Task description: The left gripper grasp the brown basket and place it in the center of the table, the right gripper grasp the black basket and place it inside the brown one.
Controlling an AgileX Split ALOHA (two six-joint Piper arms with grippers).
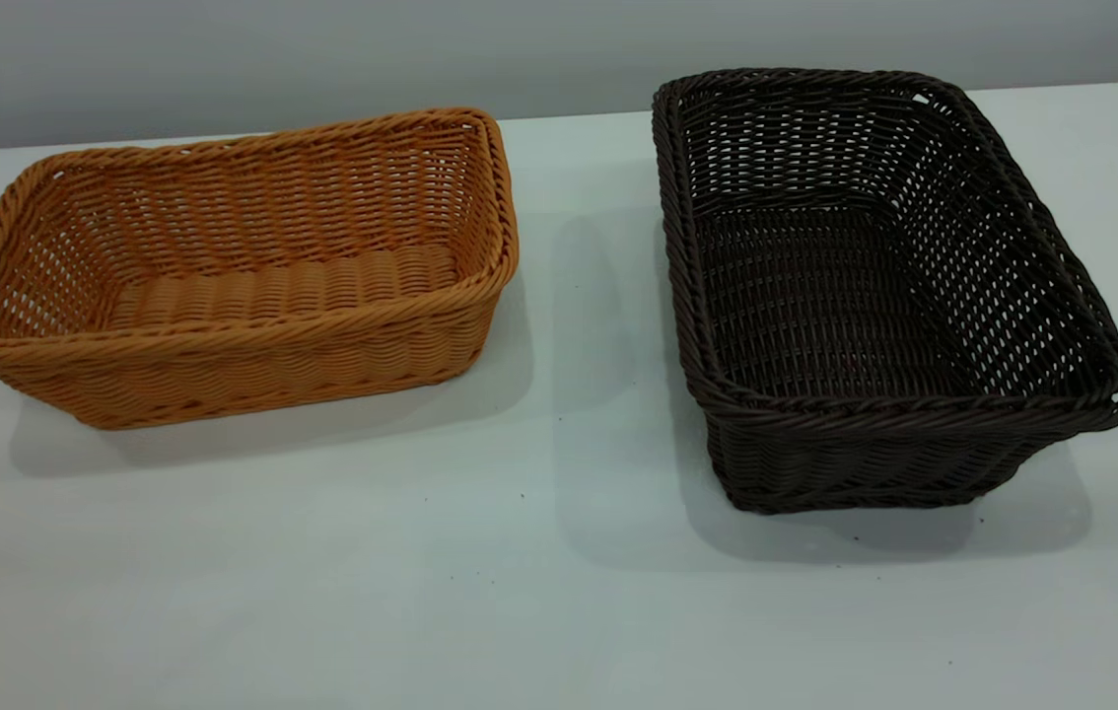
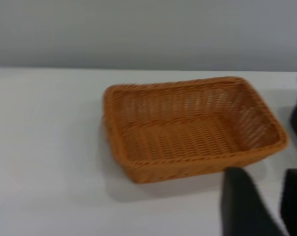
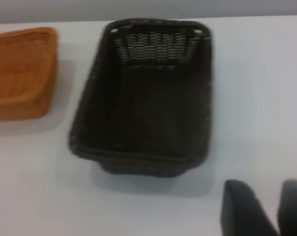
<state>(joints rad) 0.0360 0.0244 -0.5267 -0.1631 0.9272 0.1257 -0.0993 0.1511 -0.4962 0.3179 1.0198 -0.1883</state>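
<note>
Fingers of the left gripper stand spread with a gap of bare white between them, holding nothing; only two dark tips show in the left wrist view, and they are cut off by the picture's edge. They hang high above the table, well away from the brown basket. The right gripper is likewise parted and empty, its two dark tips cut off in the right wrist view, high above the table and well away from the black basket.

Outward from the claws, both baskets sit upright on the table, well apart from each other with a strip of bare tabletop between them. From the exterior view the brown basket lies at the left with its long side across the view, and the black basket lies at the right, turned so its long side runs away from the camera. Both look empty. A plain grey wall rises behind the table's far edge.

Neither arm nor claw shows in the exterior view. In the right wrist view the brown basket is partly cut off. A dark shape at the edge of the left wrist view is too little to make out.
</note>
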